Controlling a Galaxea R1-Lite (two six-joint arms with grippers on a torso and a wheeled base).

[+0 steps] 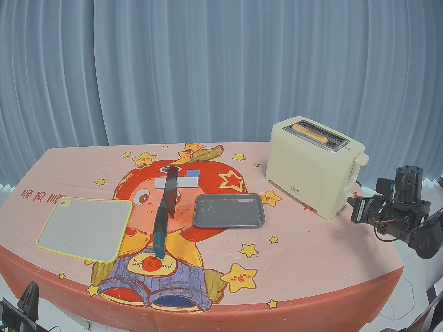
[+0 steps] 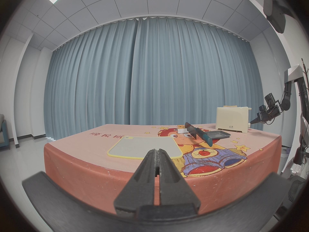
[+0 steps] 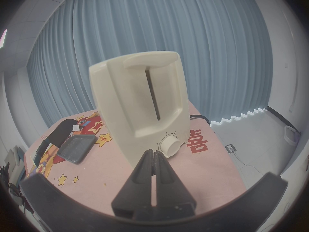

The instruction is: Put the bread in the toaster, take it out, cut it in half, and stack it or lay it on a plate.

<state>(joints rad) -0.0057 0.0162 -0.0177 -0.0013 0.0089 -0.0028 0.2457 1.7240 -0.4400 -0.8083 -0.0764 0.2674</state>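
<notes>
So, bread [image 1: 310,133] sits in the toaster [image 1: 314,171] slot; right gripper [image 3: 154,151] hangs pinched empty by its lever end, left gripper [image 2: 157,150] pinched too. Pulling out, cutting, plating all remain, I'd say.

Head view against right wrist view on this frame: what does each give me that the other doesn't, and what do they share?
Head view: the bread lying in the top slot of the toaster. Right wrist view: the toaster's end face, with its lever slot and dial, and the cord trailing behind it. Both: the toaster itself, the grey tray, the knife, and the shut right gripper close to the toaster's lever end.
</notes>
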